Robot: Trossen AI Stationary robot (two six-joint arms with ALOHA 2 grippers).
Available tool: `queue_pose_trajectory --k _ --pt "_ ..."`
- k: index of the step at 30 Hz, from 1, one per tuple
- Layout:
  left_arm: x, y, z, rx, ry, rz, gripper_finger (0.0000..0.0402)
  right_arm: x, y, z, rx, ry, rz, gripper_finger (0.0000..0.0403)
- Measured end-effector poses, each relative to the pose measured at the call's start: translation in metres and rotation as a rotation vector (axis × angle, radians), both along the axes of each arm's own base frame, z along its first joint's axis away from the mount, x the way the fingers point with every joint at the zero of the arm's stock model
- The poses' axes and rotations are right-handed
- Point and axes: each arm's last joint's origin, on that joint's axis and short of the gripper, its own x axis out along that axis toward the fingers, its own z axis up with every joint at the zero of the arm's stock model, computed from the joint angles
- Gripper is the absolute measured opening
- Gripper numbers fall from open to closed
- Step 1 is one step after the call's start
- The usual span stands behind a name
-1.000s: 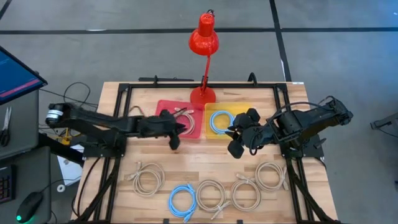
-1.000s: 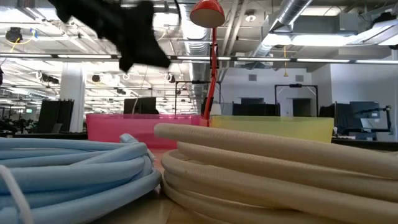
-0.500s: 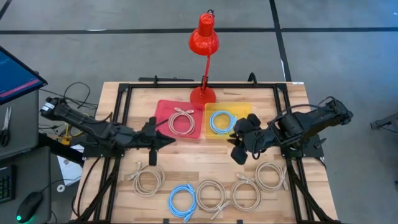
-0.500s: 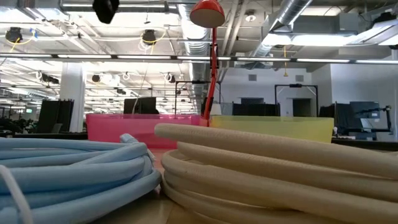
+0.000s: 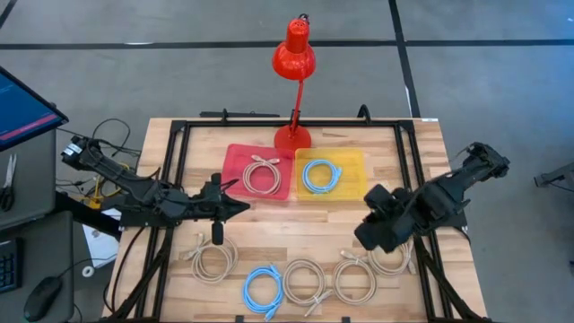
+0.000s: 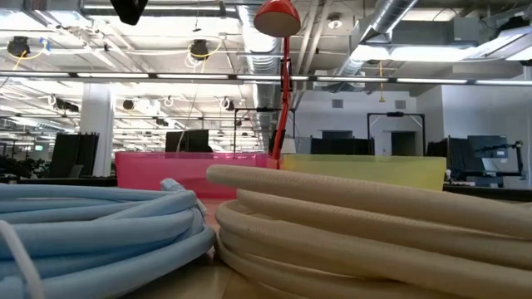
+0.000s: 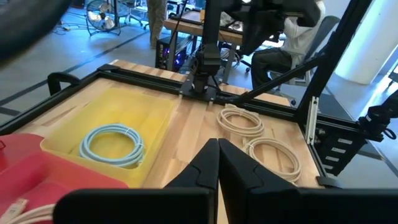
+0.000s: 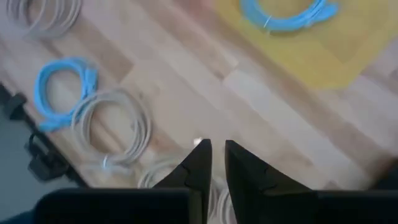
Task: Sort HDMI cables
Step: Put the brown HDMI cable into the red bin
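Seven cable coils show in the high view. One beige coil (image 5: 263, 175) lies in the pink tray (image 5: 235, 159) and one light blue coil (image 5: 321, 175) in the yellow tray (image 5: 352, 184). On the wood near the near edge lie beige coils (image 5: 213, 258), (image 5: 305, 280), (image 5: 356, 280), (image 5: 392, 257) and a blue coil (image 5: 264, 287). My left gripper (image 5: 238, 206) is shut, hovering near the pink tray's near-left corner. My right gripper (image 5: 366, 239) hovers above the near-right beige coils, its fingers a narrow gap apart (image 8: 216, 146). Neither holds anything.
A red desk lamp (image 5: 294, 54) stands on its base (image 5: 291, 137) behind the two trays. A black frame (image 5: 179, 135) rims the table. A seated person (image 7: 298, 31) shows beyond the table. Bare wood (image 5: 296, 224) lies between the trays and the row of coils.
My left gripper has drawn back from over the pink tray toward the table's left and near side, leaving the beige coil lying in the tray. My right gripper has moved from beside the yellow tray toward the near-right, over the beige coils.
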Motion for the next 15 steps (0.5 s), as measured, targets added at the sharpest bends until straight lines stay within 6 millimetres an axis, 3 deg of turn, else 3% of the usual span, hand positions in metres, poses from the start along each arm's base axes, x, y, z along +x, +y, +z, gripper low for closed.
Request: queue_pose_trajectory --k 7,12,15 --pt "0.000 0.000 0.000 0.000 0.000 0.000 0.0005 -0.003 0.013 -0.001 0.031 0.028 0.147 0.0024" --pt "0.000 0.000 0.000 0.000 0.000 0.000 0.0005 -0.003 0.015 -0.002 0.111 0.060 0.136 0.0003" --pt "0.000 0.000 0.000 0.001 0.000 0.000 0.0006 -0.003 0.014 -0.002 0.129 0.037 0.025 0.0004"
